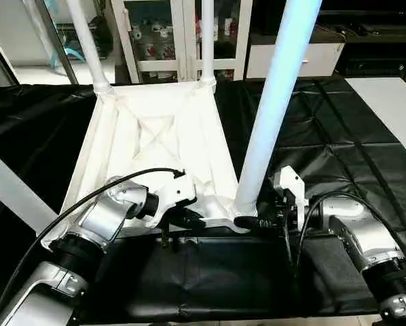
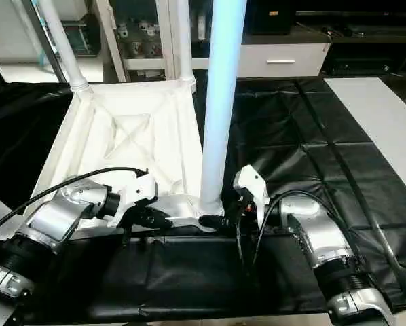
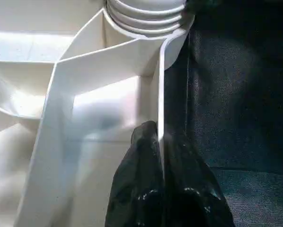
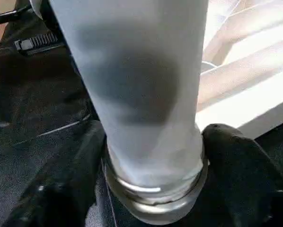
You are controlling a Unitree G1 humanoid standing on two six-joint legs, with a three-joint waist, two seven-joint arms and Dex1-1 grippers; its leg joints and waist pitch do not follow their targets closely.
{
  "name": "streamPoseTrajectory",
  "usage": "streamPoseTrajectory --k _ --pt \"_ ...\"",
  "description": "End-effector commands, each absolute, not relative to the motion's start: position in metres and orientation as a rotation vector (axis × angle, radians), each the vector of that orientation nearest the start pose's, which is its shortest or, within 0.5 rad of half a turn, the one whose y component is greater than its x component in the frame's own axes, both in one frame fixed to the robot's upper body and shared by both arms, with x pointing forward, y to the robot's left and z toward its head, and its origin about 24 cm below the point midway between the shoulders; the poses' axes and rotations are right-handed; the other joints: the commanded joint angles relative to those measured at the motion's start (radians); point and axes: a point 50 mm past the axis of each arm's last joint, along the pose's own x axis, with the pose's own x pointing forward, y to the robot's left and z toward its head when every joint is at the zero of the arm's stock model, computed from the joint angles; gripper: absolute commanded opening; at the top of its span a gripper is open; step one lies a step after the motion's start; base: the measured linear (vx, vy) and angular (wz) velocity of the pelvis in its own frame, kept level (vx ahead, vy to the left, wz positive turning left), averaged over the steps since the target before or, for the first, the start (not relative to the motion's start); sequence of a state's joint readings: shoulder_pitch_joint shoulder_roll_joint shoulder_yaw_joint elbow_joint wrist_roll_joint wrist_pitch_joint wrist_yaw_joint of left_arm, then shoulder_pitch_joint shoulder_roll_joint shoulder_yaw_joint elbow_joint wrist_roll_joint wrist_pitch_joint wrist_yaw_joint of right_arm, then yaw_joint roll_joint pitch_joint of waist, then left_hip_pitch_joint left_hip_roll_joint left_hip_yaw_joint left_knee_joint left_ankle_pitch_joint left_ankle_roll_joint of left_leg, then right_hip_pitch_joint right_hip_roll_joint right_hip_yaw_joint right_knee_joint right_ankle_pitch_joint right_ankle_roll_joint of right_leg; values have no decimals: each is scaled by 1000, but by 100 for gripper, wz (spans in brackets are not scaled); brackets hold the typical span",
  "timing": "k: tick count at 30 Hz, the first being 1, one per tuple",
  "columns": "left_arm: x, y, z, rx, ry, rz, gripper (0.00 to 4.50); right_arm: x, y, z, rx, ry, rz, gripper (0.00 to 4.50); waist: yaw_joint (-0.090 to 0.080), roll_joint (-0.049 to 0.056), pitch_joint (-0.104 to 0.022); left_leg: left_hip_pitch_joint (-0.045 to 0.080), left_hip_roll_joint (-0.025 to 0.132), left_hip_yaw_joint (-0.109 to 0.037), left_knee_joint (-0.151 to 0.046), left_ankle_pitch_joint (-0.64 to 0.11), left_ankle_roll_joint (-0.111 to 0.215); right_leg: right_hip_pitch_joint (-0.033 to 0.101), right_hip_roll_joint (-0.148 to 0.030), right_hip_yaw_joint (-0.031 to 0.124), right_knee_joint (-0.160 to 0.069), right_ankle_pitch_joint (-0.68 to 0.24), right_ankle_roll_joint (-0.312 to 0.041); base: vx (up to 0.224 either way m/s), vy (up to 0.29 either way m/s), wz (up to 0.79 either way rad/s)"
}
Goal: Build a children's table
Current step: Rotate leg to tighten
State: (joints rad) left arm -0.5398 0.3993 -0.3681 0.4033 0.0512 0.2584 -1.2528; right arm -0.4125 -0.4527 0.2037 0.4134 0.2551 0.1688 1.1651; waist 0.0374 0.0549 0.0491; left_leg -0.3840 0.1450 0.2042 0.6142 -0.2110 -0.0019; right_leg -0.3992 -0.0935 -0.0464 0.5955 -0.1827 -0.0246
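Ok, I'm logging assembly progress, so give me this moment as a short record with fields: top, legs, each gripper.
table top: upside down on the black-draped table, ribbed underside facing up
far legs: two standing upright in the far corner sockets
near leg: upright in the near corner socket on the robot's right
left gripper: shut on the table top's near rim
right gripper: fingers either side of the near leg's base

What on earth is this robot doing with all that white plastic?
It is putting together a children's table. The white top lies upside down on a black-draped work table, with legs already upright in its far corners. The left gripper pinches the top's near edge, while the right gripper straddles the base of a near-corner leg.
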Motion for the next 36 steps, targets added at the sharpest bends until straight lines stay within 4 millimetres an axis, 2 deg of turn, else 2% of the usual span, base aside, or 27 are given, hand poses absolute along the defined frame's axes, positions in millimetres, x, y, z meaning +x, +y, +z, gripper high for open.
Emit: streamPoseTrajectory --k 1,2,6,7,8,12,14,23,26,28,29,30,31,32,33,34,35,36 --pt "287 122 34 441 647 -1458 0 295 -160 55 -124 345 1247 324 0 -10 -67 22 89 -40 -80 -133 95 44 -67 36 -53 -106 -267 0 0 0" --pt "287 122 33 441 647 -1457 0 296 -160 55 -124 343 1247 305 0 -8 -67 22 88 -39 -79 -129 96 43 -65 36 -53 -98 -268 0 0 0" --pt "287 122 32 441 648 -1457 0 297 -158 56 -122 332 1245 287 -1 -9 -67 22 88 -39 -79 -128 98 45 -66 36 -53 -97 -269 0 0 0" --pt "287 123 32 440 647 -1456 0 297 -158 56 -121 331 1246 268 -1 -9 -68 22 88 -39 -78 -129 97 45 -65 36 -53 -101 -267 0 0 0" --pt "288 123 32 437 648 -1453 0 296 -157 55 -120 330 1249 268 -1 -6 -68 23 88 -40 -78 -128 96 44 -65 36 -52 -97 -268 0 0 0" --pt "288 122 31 434 647 -1444 0 293 -157 53 -126 343 1268 261 -1 -8 -68 22 88 -39 -78 -127 99 45 -64 35 -52 -90 -271 0 0 0" --pt "287 122 31 425 646 -1446 0 291 -157 52 -131 350 1279 260 -1 -3 -68 23 88 -39 -78 -132 96 44 -64 35 -52 -93 -271 0 0 0" --pt "286 124 29 420 653 -1440 0 288 -157 50 -131 366 1291 259 -3 -7 -69 23 88 -39 -77 -129 100 45 -65 35 -51 -88 -271 0 0 0" --pt "291 121 30 413 623 -1399 0 291 -152 46 -110 352 1218 259 -3 -8 -67 22 87 -39 -78 -134 99 43 -65 36 -55 -111 -267 0 0 0" --pt "296 118 31 403 602 -1356 0 299 -149 42 -108 321 1095 259 -8 -7 -63 23 86 -40 -83 -181 78 40 -65 37 -64 -181 -250 0 0 0" --pt "300 116 31 403 589 -1332 0 303 -147 39 -99 303 1009 259 -13 -7 -58 25 85 -42 -89 -232 52 37 -64 37 -71 -250 -237 0 0 0" --pt "300 116 31 403 589 -1332 0 303 -147 39 -99 303 1009 259 -13 -7 -58 25 85 -42 -89 -232 52 37 -64 37 -71 -250 -237 0 0 0" --pt "302 115 31 404 581 -1316 0 306 -145 37 -93 292 954 259 -26 -9 -54 26 82 -50 -94 -312 9 38 -67 36 -80 -375 -198 0 0 0" --pt "306 112 31 401 570 -1296 0 308 -142 34 -71 281 897 259 -30 -8 -55 29 81 -50 -94 -329 0 35 -67 36 -83 -398 -188 0 0 0" --pt "313 109 32 397 555 -1253 0 312 -138 31 -39 273 815 259 -41 -8 -51 33 79 -51 -96 -367 -18 24 -62 36 -89 -433 -174 0 0 0" --pt "318 106 33 396 543 -1223 0 314 -135 29 -21 267 758 259 -49 -11 -50 37 78 -54 -97 -414 -36 21 -63 35 -94 -476 -161 -51 5 -1" --pt "322 103 34 398 534 -1196 0 316 -132 26 -6 265 701 259 -55 -19 -50 33 76 -59 -99 -430 -41 25 -67 33 -96 -505 -146 0 0 0" --pt "325 101 35 402 529 -1177 0 318 -131 25 2 267 661 259 -55 -19 -50 33 76 -59 -99 -430 -41 25 -67 33 -96 -505 -146 0 0 0"
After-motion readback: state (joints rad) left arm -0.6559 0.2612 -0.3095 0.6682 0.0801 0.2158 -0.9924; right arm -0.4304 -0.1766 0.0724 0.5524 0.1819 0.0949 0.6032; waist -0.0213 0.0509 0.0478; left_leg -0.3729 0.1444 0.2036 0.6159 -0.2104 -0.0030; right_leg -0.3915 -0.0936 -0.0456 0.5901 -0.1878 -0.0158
